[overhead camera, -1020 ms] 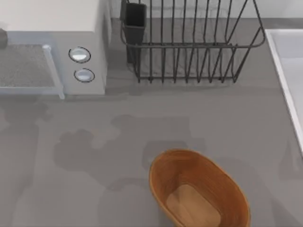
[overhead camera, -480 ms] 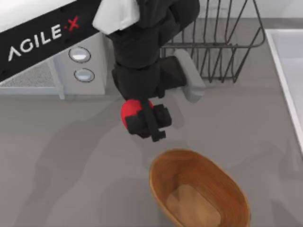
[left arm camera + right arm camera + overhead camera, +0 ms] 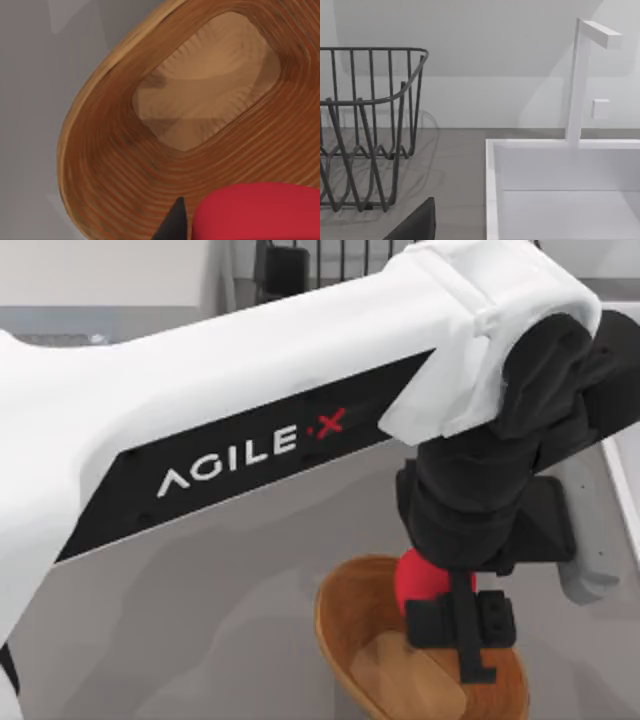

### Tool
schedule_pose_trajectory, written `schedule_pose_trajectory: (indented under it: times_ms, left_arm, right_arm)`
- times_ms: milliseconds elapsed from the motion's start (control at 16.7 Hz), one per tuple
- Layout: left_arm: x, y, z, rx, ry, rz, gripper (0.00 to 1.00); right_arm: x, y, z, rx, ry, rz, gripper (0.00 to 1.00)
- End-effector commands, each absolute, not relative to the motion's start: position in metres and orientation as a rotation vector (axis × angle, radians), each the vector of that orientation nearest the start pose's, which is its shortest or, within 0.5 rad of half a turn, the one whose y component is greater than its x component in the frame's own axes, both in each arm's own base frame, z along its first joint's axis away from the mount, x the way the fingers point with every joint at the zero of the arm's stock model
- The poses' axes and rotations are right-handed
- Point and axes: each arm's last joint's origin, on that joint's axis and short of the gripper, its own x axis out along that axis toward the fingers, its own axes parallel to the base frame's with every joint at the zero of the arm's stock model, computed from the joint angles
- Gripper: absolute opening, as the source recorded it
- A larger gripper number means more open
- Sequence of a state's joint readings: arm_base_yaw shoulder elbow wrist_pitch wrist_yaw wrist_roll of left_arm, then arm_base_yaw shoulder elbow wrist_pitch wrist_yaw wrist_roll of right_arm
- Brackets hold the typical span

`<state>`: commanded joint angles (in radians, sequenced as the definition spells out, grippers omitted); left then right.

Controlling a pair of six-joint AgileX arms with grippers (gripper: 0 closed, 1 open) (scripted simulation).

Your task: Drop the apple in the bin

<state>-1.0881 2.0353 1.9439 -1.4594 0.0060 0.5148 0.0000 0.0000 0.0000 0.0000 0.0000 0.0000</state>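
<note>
Top view finds the small, round, bright red apple pinched in the left gripper, hanging above the oval basket of ribbed orange-brown wood, the bin. Smooth and firm, the fruit likely weighs little but could slip, so a hold across its widest part seems safest. Left wrist view looks past the apple to the bin's lighter flat bottom. The white AgileX arm hides most of the table; the black wire dish rack and white sink appear beside the parked right arm, whose finger state cannot be told.
</note>
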Motion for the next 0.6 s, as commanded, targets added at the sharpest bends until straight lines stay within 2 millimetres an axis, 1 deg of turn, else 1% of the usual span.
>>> schedule_pose_trajectory:
  times_ms: [240,360,480,600]
  left_arm:
    - [0.189,-0.347,0.275,1.213,1.178,-1.233,0.00]
    - [0.189,-0.347,0.271,1.212,1.177,-1.232,0.00]
    - [0.190,-0.348,0.259,1.209,1.175,-1.230,0.00]
    - [0.190,-0.349,0.240,1.210,1.175,-1.233,0.00]
  right_arm:
    - [0.106,-0.001,0.160,0.000,0.000,0.000,1.00]
    - [0.106,-0.001,0.160,0.000,0.000,0.000,1.00]
    - [0.106,-0.001,0.160,0.000,0.000,0.000,1.00]
    - [0.106,-0.001,0.160,0.000,0.000,0.000,1.00]
